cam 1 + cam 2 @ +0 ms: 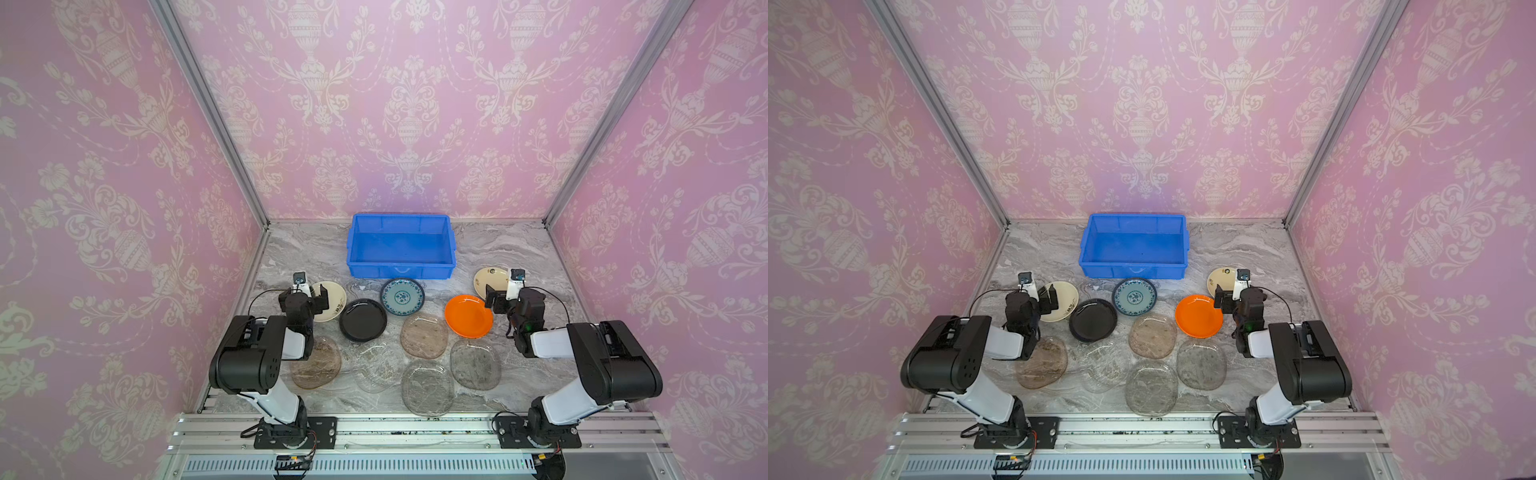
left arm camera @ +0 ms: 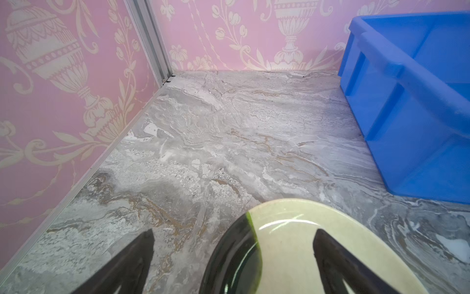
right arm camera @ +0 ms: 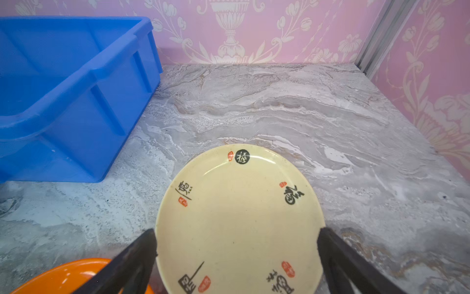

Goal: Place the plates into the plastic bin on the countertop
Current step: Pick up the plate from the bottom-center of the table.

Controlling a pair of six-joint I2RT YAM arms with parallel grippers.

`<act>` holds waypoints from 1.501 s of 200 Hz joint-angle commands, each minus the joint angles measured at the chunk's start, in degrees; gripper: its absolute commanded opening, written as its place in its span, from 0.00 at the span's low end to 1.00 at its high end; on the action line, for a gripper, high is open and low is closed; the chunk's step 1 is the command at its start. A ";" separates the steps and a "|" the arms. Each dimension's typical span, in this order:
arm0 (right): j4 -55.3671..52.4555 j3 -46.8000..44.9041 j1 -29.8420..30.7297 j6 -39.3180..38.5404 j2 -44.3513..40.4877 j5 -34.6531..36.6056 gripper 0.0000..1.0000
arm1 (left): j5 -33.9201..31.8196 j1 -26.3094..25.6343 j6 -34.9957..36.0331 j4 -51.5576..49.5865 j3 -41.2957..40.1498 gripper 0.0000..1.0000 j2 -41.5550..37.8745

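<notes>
The blue plastic bin [image 1: 401,272] [image 1: 1133,270] stands empty at the back of the marble countertop [image 1: 498,245]. In front of it lie the plates: two cream [image 1: 336,296] [image 1: 487,279], a black [image 1: 363,320], a teal-patterned [image 1: 402,296], an orange [image 1: 467,316], and several translucent rounded-square ones [image 1: 424,336] [image 1: 475,363]. My left gripper [image 1: 316,297] [image 2: 234,231] is open and straddles the left cream plate's [image 2: 284,244] rim. Over the right cream plate [image 3: 239,219] my right gripper [image 1: 498,297] [image 3: 236,230] stands open, a fingertip [image 3: 150,236] at each edge.
Pink patterned walls with aluminium corner posts [image 1: 582,166] close the counter on three sides. An aluminium rail [image 1: 415,428] with both arm bases runs along the front edge. The orange plate [image 3: 63,275] sits just beside my right gripper's finger.
</notes>
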 commanded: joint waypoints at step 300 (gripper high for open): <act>0.74 0.25 0.42 0.88 -1.66 2.11 1.00 | -4.34 -1.00 -0.53 -2.36 1.14 0.99 -1.66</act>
